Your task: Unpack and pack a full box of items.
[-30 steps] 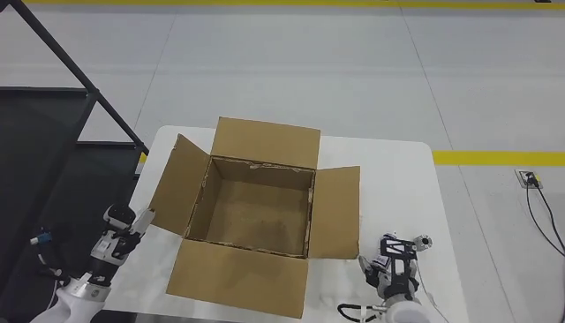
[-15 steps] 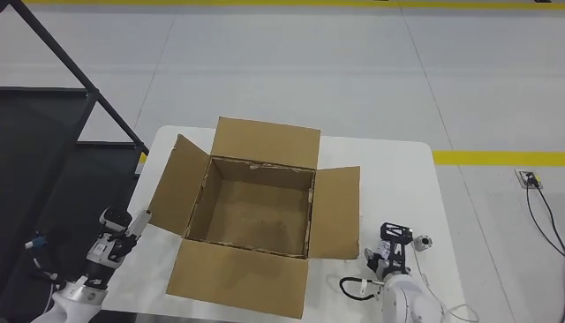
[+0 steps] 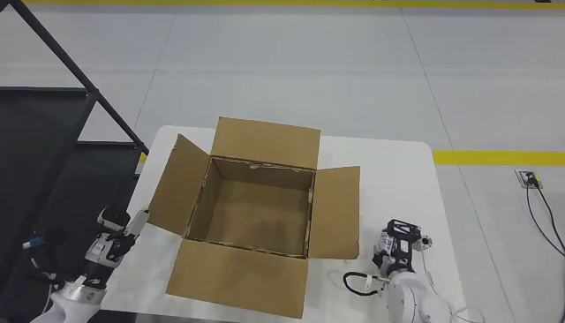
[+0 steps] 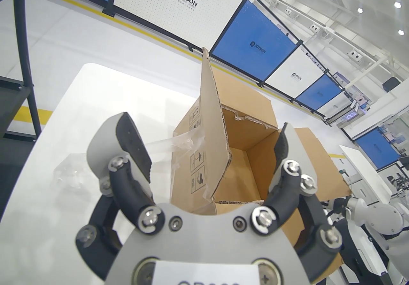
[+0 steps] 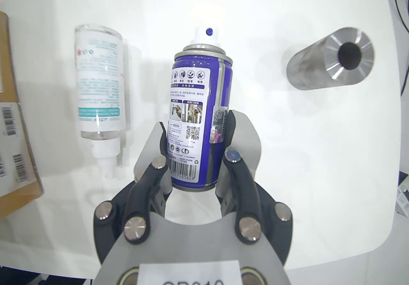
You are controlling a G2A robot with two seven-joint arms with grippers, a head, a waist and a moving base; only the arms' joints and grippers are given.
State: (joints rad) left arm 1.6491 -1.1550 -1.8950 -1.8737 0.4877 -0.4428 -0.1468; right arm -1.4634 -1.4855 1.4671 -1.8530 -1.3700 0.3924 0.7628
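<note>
An open cardboard box [image 3: 252, 219] stands in the middle of the white table [image 3: 397, 173], its flaps spread and its inside bare. My right gripper [image 3: 399, 245] is near the table's front right corner, to the right of the box. It is shut on a blue spray can [image 5: 196, 107], gripped by its lower body, with the white nozzle pointing away from the wrist. My left gripper [image 3: 117, 235] hovers at the table's left edge beside the box's left flap [image 4: 212, 126]. Its jaws stand open with nothing between them [image 4: 206, 126].
A clear bottle with a white label [image 5: 99, 81] lies on the table between the can and the box corner [image 5: 12, 139]. A metal cylinder [image 5: 329, 57] lies on the can's other side, near the table's edge. Clear tape [image 4: 174, 144] hangs from the box's left side.
My right gripper has shifted slightly away from the table's front edge. My left gripper has stayed where it was. The box has not moved.
</note>
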